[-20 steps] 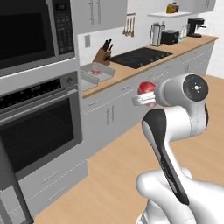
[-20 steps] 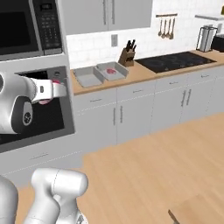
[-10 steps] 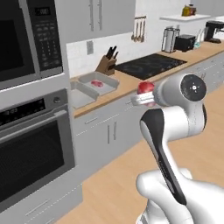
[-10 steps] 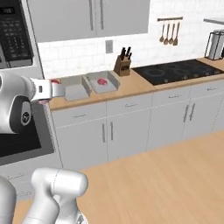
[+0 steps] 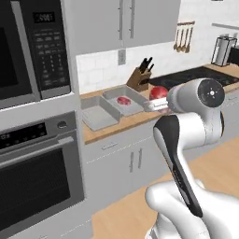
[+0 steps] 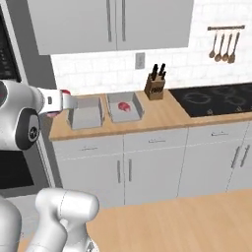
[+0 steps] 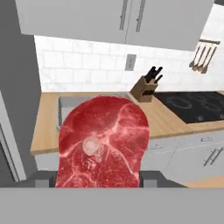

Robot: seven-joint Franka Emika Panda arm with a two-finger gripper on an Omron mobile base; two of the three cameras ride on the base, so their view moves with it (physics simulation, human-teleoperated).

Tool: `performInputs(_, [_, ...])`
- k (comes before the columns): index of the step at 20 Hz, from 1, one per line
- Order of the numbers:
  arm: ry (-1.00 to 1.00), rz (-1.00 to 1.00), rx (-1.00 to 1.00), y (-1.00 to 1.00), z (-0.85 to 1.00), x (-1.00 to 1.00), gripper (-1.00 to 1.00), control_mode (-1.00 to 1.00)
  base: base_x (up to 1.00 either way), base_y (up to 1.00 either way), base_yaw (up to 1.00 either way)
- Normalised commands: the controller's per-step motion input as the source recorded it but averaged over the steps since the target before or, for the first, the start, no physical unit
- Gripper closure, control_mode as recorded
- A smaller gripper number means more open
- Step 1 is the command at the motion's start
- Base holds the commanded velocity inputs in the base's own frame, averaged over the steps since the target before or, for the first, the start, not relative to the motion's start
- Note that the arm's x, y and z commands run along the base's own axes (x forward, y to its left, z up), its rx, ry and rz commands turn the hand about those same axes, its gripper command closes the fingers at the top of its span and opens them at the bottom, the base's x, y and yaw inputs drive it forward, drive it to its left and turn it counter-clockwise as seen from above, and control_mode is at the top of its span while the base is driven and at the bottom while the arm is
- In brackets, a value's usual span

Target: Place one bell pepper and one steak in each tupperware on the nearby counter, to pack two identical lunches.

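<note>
Already one tupperware (image 6: 125, 107) near the worktop's back edge holds something pink, probably meat; the gripper (image 5: 156, 99), clamped on a steak (image 7: 103, 142), carries another.

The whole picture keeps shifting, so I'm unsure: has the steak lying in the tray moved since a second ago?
No. The steak lies in the same tray beside the knife block; the camera moved.

Home kitchen, rendered. Wooden counter (image 6: 162, 115), cooktop (image 6: 216, 98), wall oven (image 5: 37, 172), microwave (image 5: 28, 46). Knife block (image 6: 155, 88), hanging utensils (image 6: 224, 47).
</note>
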Motion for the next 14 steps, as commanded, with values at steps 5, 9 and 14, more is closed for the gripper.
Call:
performInputs(5, [0.00,0.00,0.00,0.00,0.00,0.00,1.00,1.00,0.98,-0.39,0.49])
performInputs(9, [0.00,0.00,0.00,0.00,0.00,0.00,1.00,1.00,0.84,-0.87,0.42])
performInputs(14, [0.00,0.00,0.00,0.00,0.00,0.00,1.00,1.00,0.50,-0.38,0.40])
